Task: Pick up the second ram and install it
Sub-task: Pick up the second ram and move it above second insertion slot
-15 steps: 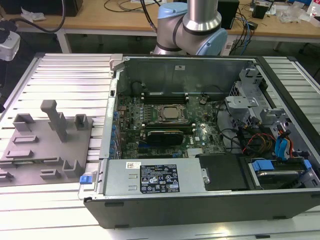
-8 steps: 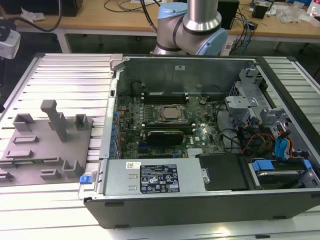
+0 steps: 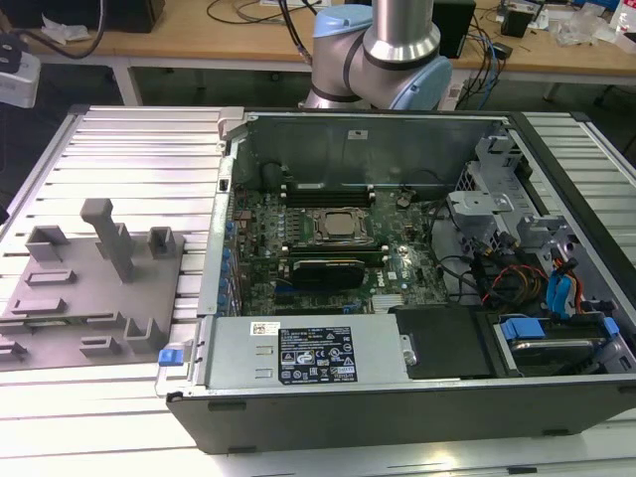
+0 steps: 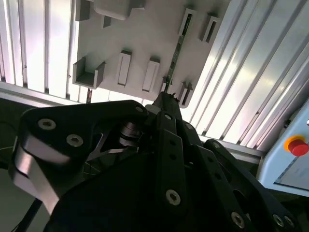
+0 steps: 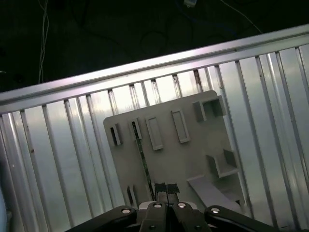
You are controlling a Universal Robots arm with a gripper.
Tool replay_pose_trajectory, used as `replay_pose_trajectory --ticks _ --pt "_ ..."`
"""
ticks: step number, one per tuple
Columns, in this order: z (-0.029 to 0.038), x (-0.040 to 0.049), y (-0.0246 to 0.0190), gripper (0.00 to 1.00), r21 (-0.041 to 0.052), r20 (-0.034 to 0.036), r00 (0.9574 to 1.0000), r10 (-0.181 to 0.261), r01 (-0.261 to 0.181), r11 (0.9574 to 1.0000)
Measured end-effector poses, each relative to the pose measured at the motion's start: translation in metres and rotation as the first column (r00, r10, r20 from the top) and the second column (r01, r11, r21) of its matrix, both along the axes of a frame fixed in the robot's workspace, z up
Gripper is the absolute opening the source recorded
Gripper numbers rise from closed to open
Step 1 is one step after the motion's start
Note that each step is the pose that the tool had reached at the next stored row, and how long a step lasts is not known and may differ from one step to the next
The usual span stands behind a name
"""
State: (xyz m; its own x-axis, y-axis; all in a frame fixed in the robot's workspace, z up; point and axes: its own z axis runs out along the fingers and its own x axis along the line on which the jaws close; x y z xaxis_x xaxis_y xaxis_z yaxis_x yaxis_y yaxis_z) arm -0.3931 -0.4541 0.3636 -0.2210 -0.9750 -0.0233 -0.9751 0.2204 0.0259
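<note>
ribbed table (image 5: 58,159) — end effector (image 5: 166,188) near second ram (image 5: 140,150)

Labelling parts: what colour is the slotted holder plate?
The holder plate is plain grey; exterior view shows it best.

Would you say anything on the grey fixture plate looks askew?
Nothing stands out: the second ram stands on edge, straight between its holders on the grey fixture plate, near the gripper.

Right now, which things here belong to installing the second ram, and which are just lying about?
Job: second ram, standing in the grey holder plate; gripper near it; motherboard in the open case.
Lying about: power supply, black expansion card, red button, bench cables.
</note>
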Motion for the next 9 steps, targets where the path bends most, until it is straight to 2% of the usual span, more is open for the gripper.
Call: replay_pose_trajectory --ticks 9 --pt "0.0 0.0 0.0 0.11 0.0 0.0 0.9972 0.075 -0.075 0.9972"
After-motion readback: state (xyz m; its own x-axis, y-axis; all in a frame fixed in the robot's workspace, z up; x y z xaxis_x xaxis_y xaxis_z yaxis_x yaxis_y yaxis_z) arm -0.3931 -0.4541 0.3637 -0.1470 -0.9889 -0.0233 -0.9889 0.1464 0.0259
